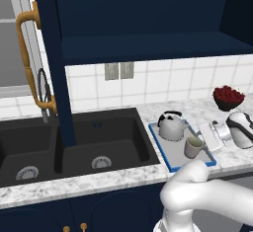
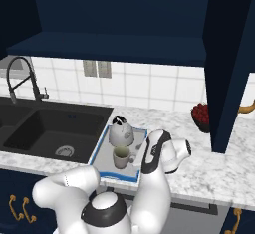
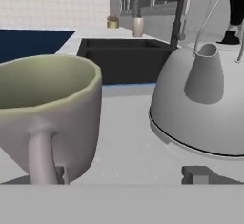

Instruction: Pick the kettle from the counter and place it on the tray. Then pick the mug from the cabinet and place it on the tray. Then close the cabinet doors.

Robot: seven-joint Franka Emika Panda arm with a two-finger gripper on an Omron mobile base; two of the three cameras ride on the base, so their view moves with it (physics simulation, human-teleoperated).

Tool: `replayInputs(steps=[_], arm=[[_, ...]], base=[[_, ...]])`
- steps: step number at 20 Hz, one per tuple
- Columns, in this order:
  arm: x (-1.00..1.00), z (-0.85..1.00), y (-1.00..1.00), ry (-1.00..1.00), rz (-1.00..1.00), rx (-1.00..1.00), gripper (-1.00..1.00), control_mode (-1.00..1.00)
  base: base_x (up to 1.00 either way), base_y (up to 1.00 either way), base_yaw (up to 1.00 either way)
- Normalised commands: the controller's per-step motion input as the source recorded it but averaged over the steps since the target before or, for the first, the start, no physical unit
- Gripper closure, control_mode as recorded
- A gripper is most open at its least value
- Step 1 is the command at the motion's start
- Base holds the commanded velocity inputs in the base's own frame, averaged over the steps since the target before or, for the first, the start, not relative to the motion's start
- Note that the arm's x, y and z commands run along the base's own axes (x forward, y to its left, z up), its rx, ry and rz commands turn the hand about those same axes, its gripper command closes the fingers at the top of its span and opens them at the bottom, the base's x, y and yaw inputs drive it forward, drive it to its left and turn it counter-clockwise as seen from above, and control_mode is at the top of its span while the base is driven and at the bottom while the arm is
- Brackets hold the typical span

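A beige mug [image 1: 193, 147] and a silver kettle [image 1: 171, 126] stand upright on the blue-rimmed tray [image 1: 161, 149], the kettle at the mug's 11 o'clock. The gripper [image 3: 131, 175] sits low beside the mug, spread wide, holding nothing. Both cabinet doors [image 1: 49, 53] hang open.

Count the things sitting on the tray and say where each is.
2. The kettle stands at the far end of the tray, toward the wall; the mug stands at the near end, apart from it.

Speckled counter [image 1: 123, 179] w/ black dbl sink [image 1: 74, 144] set in; blue-rimmed tray [image 1: 165, 158] next to sink, bowl of red fruit [image 1: 228, 97] further along by wall.
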Motion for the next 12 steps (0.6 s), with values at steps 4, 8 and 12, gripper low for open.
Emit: replayInputs(steps=[4, 8, 12], arm=[[-0.26, 0.00, -0.01, -0.07, 0.16, -0.04, -1.00, -1.00], [-0.17, 0.00, 0.00, -0.03, 0.19, -0.06, -1.00, -1.00], [-0.01, 0.03, 0.00, 0.03, 0.18, -0.05, -1.00, -1.00]], base=[[0.00, 0.00, 0.00], [0.00, 0.00, 0.00], [0.00, 0.00, 0.00]])
